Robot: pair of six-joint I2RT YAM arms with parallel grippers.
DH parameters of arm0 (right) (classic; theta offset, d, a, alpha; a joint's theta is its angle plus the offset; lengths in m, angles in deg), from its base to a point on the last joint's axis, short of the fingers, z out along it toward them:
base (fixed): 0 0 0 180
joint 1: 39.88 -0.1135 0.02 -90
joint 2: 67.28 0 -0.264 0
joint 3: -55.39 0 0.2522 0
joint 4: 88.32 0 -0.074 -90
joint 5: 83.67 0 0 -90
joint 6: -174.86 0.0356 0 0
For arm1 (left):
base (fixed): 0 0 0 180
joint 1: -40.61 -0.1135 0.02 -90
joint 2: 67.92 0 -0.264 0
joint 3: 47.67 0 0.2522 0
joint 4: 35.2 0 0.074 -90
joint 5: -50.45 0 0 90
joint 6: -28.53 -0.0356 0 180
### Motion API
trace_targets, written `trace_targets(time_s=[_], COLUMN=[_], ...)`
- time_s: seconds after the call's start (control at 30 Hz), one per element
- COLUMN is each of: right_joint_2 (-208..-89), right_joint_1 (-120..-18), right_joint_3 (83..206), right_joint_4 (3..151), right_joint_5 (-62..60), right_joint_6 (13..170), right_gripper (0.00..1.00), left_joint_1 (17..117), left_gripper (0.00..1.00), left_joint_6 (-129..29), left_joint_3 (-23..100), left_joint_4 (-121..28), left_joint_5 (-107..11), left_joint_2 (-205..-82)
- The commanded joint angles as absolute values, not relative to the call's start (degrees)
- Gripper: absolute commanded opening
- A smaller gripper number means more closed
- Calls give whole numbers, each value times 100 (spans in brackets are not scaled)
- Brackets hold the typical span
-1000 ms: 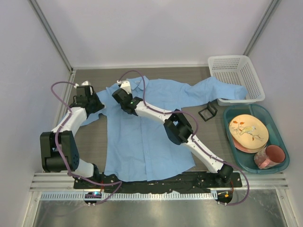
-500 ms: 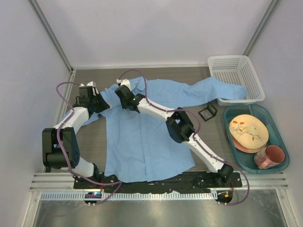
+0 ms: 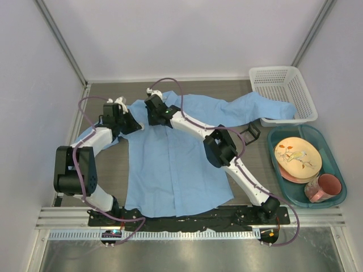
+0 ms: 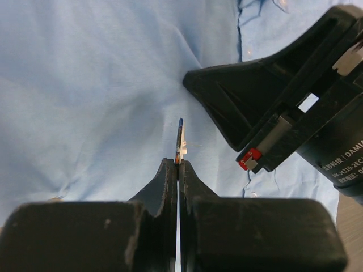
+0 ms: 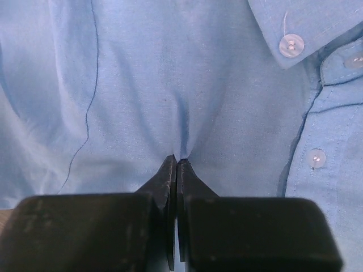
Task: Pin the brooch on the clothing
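Left end effector (image 4: 178, 165) has its fingers pressed together on a thin sliver seen edge-on, apparently the brooch (image 4: 180, 139). The sliver sticks out past the fingertips, just over the light blue shirt (image 3: 170, 164). Right end effector (image 5: 179, 164), likewise closed, pinches up a small ridge of the shirt's fabric, below and left of a collar button (image 5: 291, 45). In the overhead view the two meet at the upper left of the shirt, near its collar. The shirt lies spread on the bench (image 3: 110, 170), one sleeve reaching the white basket (image 3: 278, 85) at upper right. A small black case (image 3: 249, 134) sits just below that sleeve.
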State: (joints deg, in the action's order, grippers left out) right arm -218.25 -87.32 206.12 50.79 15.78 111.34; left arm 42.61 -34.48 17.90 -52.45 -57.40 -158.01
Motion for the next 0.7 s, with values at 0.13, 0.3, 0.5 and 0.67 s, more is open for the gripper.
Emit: trace_targets(time_s=[0.13, 0.3, 0.5, 0.67], right_joint_2=[-21230, -21142, -21089, -21037], right_joint_1=[-8769, -8778, -8778, -8769], right_joint_3=[20679, 20644, 20565, 20529], right_joint_4=[5155, 5138, 5120, 5094], right_joint_5=[1424, 1407, 1389, 1372], right_joint_6=[11448, 11527, 11676, 11799], right_gripper=[1, 1, 1, 1], left_joint_1=[4658, 4791, 4870, 4870], left_gripper=[0, 0, 0, 0], left_joint_6=[-3694, -3809, -3826, -3818], left_joint_3=[2058, 2146, 2296, 2410], left_joint_4=[-5054, -5081, -5204, -5327], left_joint_5=[-5442, -5186, -4835, -4772], left_joint_2=[-16152, -16310, -16390, -16504])
